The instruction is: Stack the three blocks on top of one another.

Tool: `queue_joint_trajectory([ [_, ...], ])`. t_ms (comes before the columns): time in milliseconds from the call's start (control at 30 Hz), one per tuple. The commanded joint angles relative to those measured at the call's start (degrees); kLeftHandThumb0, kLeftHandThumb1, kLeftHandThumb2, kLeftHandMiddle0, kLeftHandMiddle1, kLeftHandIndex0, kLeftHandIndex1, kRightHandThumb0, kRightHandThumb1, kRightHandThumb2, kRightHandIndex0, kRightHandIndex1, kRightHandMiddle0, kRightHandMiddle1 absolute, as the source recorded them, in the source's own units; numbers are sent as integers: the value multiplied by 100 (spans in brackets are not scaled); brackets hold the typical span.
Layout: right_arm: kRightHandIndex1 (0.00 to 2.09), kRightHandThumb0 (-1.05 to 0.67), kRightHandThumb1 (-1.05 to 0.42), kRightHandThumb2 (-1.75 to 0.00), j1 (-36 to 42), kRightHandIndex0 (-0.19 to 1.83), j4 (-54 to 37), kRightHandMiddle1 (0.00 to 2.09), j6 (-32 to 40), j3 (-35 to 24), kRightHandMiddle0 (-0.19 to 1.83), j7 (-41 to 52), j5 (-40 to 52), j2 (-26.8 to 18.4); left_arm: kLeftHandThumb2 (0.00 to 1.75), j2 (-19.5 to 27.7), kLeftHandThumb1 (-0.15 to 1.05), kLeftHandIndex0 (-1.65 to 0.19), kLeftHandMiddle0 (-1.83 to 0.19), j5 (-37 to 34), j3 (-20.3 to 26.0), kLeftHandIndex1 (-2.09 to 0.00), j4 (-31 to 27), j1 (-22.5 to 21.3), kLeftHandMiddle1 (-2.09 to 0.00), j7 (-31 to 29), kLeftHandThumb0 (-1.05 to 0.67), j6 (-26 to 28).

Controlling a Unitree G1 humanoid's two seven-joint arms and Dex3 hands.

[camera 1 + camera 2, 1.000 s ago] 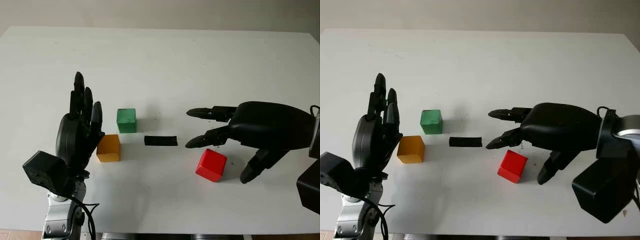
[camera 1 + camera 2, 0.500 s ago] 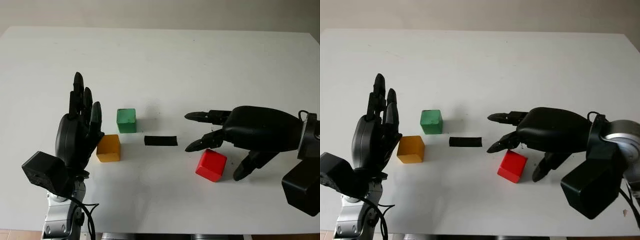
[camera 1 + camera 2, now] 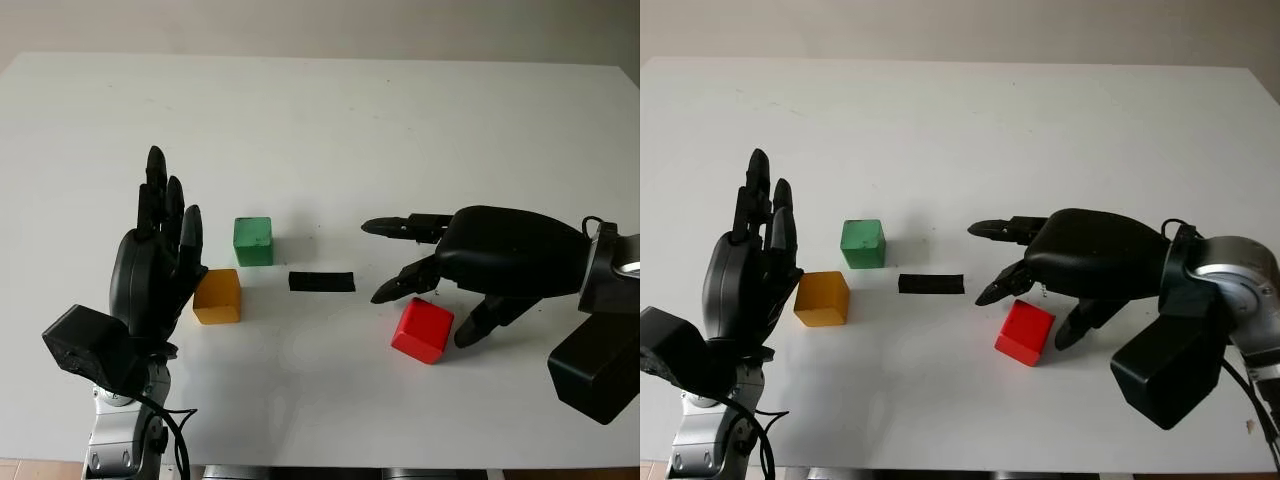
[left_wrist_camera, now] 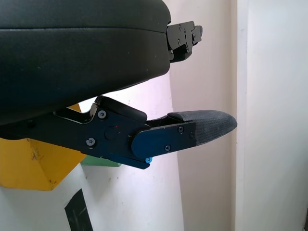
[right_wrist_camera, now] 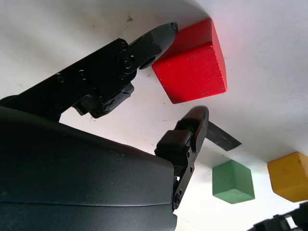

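Right hand (image 3: 440, 275) is hovering unclenched, grasping nothing, above the red block (image 3: 422, 329) at lower right of centre, fingers bracketing it for a likely grasp. Left hand (image 3: 160, 270) is waiting upright, empty, beside the yellow block (image 3: 217, 296); green block (image 3: 253, 241) is sitting just above.

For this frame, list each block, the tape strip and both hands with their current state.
red block: on the table, ungrasped, unstacked.
green block: on the table, unstacked.
yellow block: on the table, unstacked.
black tape strip: flat on the table.
right hand: open, over the red block.
left hand: open, upright beside the yellow block.
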Motion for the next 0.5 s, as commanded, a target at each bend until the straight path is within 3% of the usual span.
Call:
queue_joint_trajectory([
  [0, 8, -40, -75, -7, -86, 13, 60, 20, -75, 47, 94, -30, 34, 3, 57, 16, 105, 15, 15, 7, 24, -5, -53, 61, -5, 2, -71, -25],
  [233, 11, -39, -77, -6, -149, 21, 222, 27, -298, 34, 113, -59, 129, 0, 57, 2, 105, 15, 14, -4, 21, -5, -93, 66, -5, 29, -71, 27],
  [467, 12, -39, -76, -5, -125, 26, 230, 28, -282, 51, 115, 36, 355, -10, 57, 5, 105, 16, 16, -15, 16, -5, -86, 53, -5, 14, -70, 41],
])
